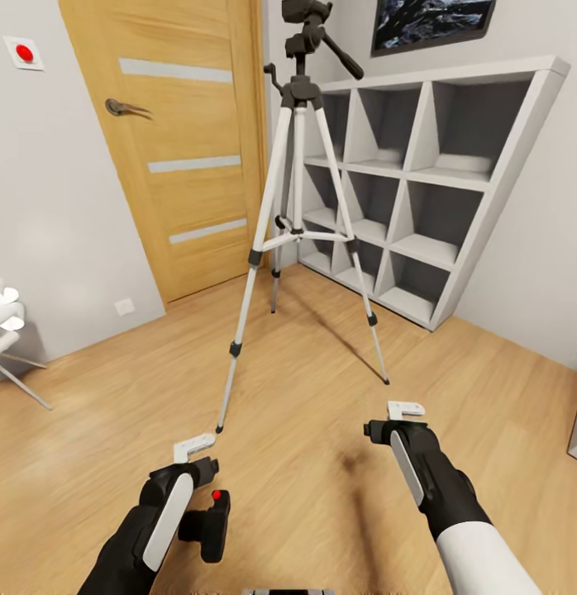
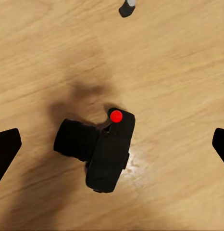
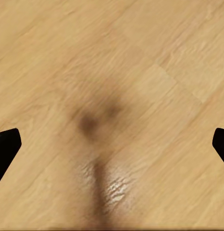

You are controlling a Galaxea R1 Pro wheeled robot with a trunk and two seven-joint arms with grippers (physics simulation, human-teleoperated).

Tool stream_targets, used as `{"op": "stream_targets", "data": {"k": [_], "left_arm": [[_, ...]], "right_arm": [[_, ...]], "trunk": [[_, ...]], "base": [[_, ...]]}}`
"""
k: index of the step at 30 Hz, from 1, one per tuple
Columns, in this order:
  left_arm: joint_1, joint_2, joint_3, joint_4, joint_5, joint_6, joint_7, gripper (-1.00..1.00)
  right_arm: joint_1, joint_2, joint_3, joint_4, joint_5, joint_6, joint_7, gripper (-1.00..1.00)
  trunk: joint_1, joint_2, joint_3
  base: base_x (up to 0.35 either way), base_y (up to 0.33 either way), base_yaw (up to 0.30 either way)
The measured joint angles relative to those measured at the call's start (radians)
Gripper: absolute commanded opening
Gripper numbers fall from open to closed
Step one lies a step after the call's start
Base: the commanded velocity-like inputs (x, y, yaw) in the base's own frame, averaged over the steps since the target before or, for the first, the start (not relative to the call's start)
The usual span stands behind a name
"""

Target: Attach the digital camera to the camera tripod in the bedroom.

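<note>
Our left gripper (image 2: 112, 144), fingers spread wide, hangs above the digital camera (image 2: 100, 149) on the bedroom floor, near the camera tripod (image 1: 298, 215); a skewed descent (lens jutting sideways) could knock it away. Right gripper (image 3: 112, 144) open, empty.

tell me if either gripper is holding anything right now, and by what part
Nothing is held. The digital camera lies on the floor between the open left gripper's fingers, untouched; the right gripper is open over bare floor.

Digital camera (image 2: 108, 151) lying on wood floor (image 2: 179, 72), between spread left claw (image 2: 112, 147) fingertips (image 2: 6, 149), untouched
</note>
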Motion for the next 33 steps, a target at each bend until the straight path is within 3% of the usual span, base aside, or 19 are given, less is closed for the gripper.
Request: {"op": "stream_targets", "data": {"k": [9, 27, 33], "left_arm": [[0.0, 0.001, 0.011, -0.035, 0.015, -0.131, -0.004, 1.0], [0.0, -0.006, 0.004, -0.047, 0.031, -0.148, -0.004, 1.0], [0.0, -0.013, 0.0, -0.065, 0.033, -0.147, -0.007, 1.0]], "right_arm": [[0.0, 0.001, 0.001, 0.005, -0.003, 0.0, 0.01, 1.0], [0.0, -0.001, 0.002, 0.002, 0.0, 0.009, 0.033, 1.0], [0.0, -0.001, 0.0, -0.011, 0.0, 0.013, 0.092, 1.0]], "trunk": [[0.004, -0.002, -0.035], [0.012, -0.006, -0.104], [0.015, -0.008, -0.128]], "base": [[0.0, 0.0, 0.0], [0.0, 0.0, 0.0], [0.0, 0.0, 0.0]]}}
